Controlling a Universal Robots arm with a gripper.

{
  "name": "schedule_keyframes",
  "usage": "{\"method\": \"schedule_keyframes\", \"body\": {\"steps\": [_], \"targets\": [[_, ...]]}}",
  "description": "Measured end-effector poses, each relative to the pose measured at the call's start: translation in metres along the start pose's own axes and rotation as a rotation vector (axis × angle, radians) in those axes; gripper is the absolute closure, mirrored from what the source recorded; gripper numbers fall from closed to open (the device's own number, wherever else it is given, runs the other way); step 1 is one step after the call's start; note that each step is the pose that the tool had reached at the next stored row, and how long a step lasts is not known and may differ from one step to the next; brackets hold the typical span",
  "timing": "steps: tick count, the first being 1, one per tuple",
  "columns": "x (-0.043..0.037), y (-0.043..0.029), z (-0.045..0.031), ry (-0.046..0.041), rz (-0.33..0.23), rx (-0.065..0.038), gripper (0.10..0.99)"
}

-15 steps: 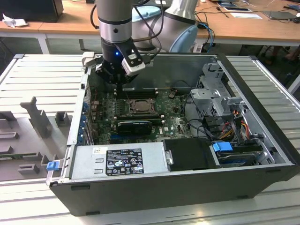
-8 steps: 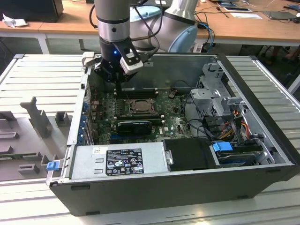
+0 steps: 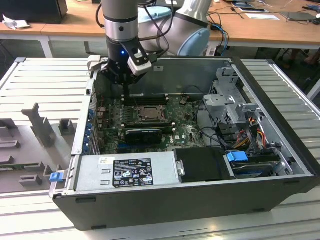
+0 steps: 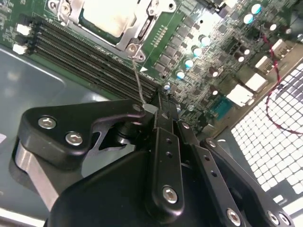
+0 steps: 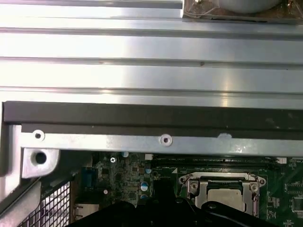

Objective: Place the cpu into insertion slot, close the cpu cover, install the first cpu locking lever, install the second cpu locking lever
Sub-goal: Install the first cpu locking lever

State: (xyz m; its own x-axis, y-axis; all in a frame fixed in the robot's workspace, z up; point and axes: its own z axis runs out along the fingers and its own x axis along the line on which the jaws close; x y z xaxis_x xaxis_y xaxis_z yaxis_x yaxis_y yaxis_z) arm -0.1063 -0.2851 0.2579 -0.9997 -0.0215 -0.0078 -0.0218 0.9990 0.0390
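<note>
We count one cpu [image 4: 110,16] seated in the insertion slot [image 3: 132,114] under one closed cpu cover [image 4: 143,26], and one wire locking lever [image 4: 137,75] reaching our pressed-together tool [image 4: 162,97] at the slot's far corner on the exterior view's left, with four memory slots [image 4: 85,54] alongside.

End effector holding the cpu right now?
No. In the second wrist view the cpu sits framed by the cpu cover, apart from the end effector.
</note>
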Motion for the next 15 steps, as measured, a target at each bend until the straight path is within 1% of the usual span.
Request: {"method": "schedule_keyframes", "body": {"steps": [1, 5, 8, 10, 11, 13, 14, 15], "targets": [[-0.0014, 0.0003, 0.0002, 0.0000, 0.000, 0.000, 0.980], [-0.0126, 0.0006, 0.0007, 0.0003, 0.000, 0.000, 0.980], [-0.0286, 0.0005, 0.0013, 0.0007, 0.000, 0.000, 0.980], [-0.0365, 0.0004, 0.0016, 0.0012, 0.000, 0.000, 0.980], [-0.0440, 0.0003, 0.0018, 0.0017, 0.000, 0.000, 0.980], [-0.0499, 0.0001, 0.0019, 0.0024, 0.000, 0.000, 0.980], [-0.0518, 0.0000, 0.0019, 0.0027, 0.000, -0.004, 0.980], [-0.0528, 0.0000, 0.0020, 0.0027, 0.000, -0.013, 0.980]]}}
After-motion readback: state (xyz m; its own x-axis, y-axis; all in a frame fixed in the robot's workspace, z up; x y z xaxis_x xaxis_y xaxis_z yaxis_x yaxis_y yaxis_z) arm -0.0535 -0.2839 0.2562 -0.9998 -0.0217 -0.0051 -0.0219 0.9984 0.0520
